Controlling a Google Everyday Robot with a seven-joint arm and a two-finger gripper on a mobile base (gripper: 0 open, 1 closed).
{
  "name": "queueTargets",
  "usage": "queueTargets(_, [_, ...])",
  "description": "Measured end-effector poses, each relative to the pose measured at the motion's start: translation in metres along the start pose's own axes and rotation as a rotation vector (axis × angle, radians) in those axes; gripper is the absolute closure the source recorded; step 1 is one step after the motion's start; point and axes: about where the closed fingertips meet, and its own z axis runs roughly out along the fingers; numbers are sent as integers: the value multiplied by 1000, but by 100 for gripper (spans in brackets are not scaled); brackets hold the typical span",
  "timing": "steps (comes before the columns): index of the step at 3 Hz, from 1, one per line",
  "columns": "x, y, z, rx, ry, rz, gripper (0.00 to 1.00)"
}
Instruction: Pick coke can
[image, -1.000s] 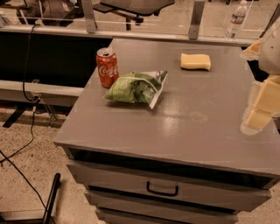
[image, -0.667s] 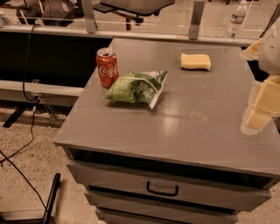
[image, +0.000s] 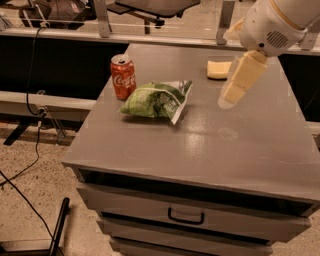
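The robot's pale cream gripper (image: 231, 92) hangs in the air over the right half of the flat grey cabinet top (image: 240, 150), slanting down and to the left with its tip above the bare surface. It holds nothing and touches nothing, and whether it is spread or closed cannot be told from this angle. It hangs from the rounded white arm housing (image: 272, 22), which enters at the upper right corner and is cut off by the frame edge. Nearest the camera, the cabinet's front shows stacked grey drawers, the upper one with a dark curved handle (image: 186, 218), and the lowest drawer runs out of the frame. Farther back, left of centre, a crumpled green chip bag (image: 155, 100) lies flat on the top. Just beside its left end, close to the cabinet's left edge, the red-orange aluminium coke can (image: 123, 77) stands upright, well apart from the gripper. Whether can and bag touch is unclear. Beyond, a yellow rectangular sponge (image: 217, 69) lies flat, its right end hidden behind the gripper.
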Motion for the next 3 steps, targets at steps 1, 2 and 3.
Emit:
queueTargets(1, [-56, -33, 25, -14, -127, -28, 0])
queueTargets(2, [-103, -49, 48, -59, -207, -21, 0])
queueTargets(3, [-137, -58, 71, -79, -226, 19, 0])
